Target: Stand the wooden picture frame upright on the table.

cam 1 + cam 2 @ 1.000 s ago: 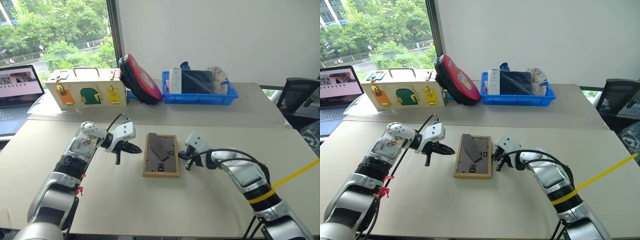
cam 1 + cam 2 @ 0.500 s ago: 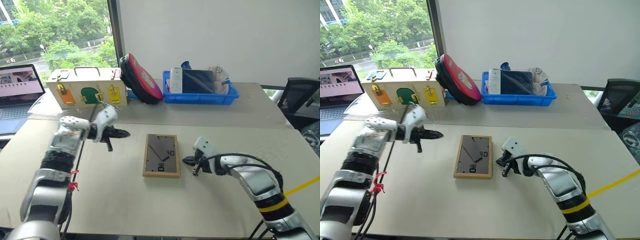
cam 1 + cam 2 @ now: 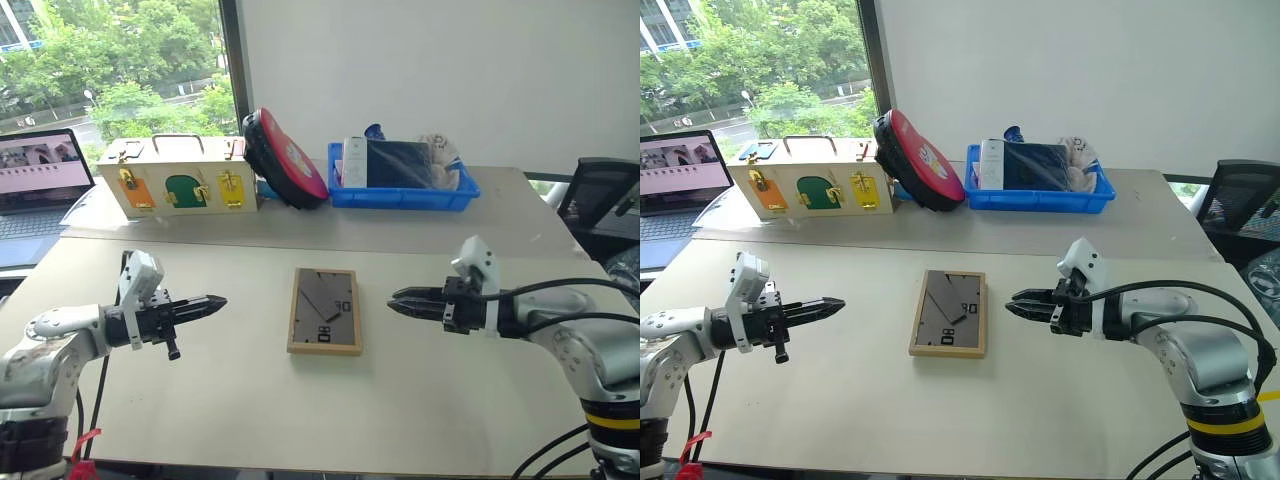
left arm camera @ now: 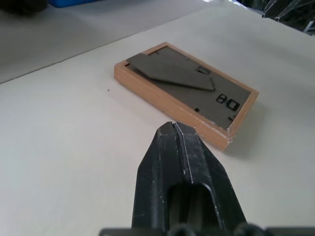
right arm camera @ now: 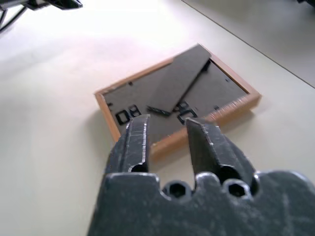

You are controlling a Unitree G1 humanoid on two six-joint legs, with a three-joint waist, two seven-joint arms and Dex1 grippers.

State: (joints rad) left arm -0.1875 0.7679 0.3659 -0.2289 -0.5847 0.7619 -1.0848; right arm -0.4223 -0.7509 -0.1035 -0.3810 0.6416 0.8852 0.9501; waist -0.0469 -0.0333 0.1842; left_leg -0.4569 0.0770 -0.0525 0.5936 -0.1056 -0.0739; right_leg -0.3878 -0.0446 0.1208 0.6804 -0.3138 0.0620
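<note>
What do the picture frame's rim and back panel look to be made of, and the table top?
Frame rim: light unfinished-looking wood, matt with pale raw edges. Back panel: dark grey board, probably fibreboard, flat and matt, black marks. Table: smooth beige top, likely laminate; no grain shows.

laptop (image 3: pixel 40 175), cream box (image 3: pixel 182 178), blue bin (image 3: pixel 404 190)

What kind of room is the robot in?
Probably an office or lab: an open laptop beside a big window, a black office chair, and a large beige table.
</note>
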